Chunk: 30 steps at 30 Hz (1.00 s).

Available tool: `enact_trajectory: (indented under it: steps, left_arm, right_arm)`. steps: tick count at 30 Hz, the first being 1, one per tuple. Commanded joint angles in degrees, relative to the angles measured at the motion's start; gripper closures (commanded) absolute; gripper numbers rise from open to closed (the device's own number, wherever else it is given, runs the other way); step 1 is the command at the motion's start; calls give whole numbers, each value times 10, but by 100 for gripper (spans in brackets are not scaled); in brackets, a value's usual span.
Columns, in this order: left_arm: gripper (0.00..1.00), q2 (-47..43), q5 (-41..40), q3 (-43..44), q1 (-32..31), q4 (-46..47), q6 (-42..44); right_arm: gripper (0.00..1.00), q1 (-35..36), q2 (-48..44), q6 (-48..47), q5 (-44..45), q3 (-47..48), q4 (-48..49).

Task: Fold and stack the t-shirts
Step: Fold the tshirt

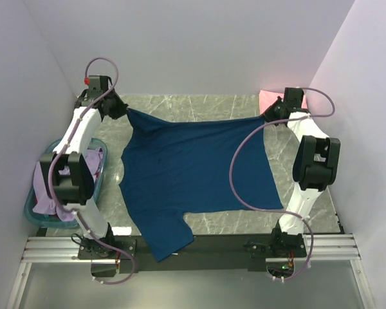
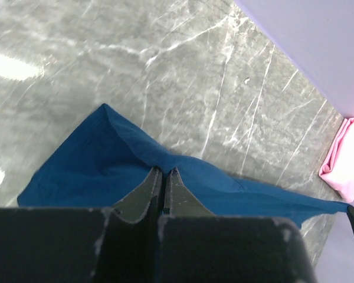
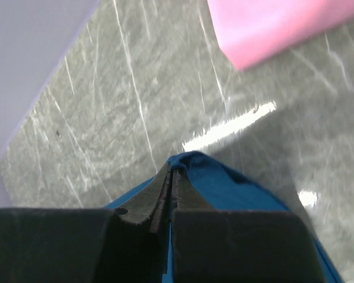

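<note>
Our left claw (image 1: 125, 111) and right claw (image 1: 266, 116) pinch the blue shirt (image 1: 193, 167), spreading it beside the pink shirt (image 1: 268, 100). Next we should lay it flat.

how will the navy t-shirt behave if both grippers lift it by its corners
Likely floppy: the navy t-shirt sags between the left gripper and right gripper, its edge dipping. Probably light, since fingertip pinches hold its corners. Its sleeve, lying off the near edge of the table, would probably trail and swing.
</note>
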Motion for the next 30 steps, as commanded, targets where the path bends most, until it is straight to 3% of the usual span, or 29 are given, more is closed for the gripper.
enact_trajectory:
  steps: [1, 6, 11, 15, 30]
  left_arm:
    - [99, 33, 23, 53, 4, 50, 19]
    - [99, 100, 49, 90, 4, 50, 35]
    - [99, 113, 65, 92, 4, 44, 22]
    - [99, 87, 65, 83, 4, 20, 6]
    - [98, -101, 69, -99, 4, -21, -41]
  right_arm:
    - [100, 0, 25, -46, 16, 60, -5]
    - [100, 1, 76, -72, 12, 106, -25]
    - [100, 0, 90, -76, 5, 122, -34]
    - [100, 2, 79, -74, 6, 120, -46]
    - [100, 2, -24, -81, 35, 17, -94]
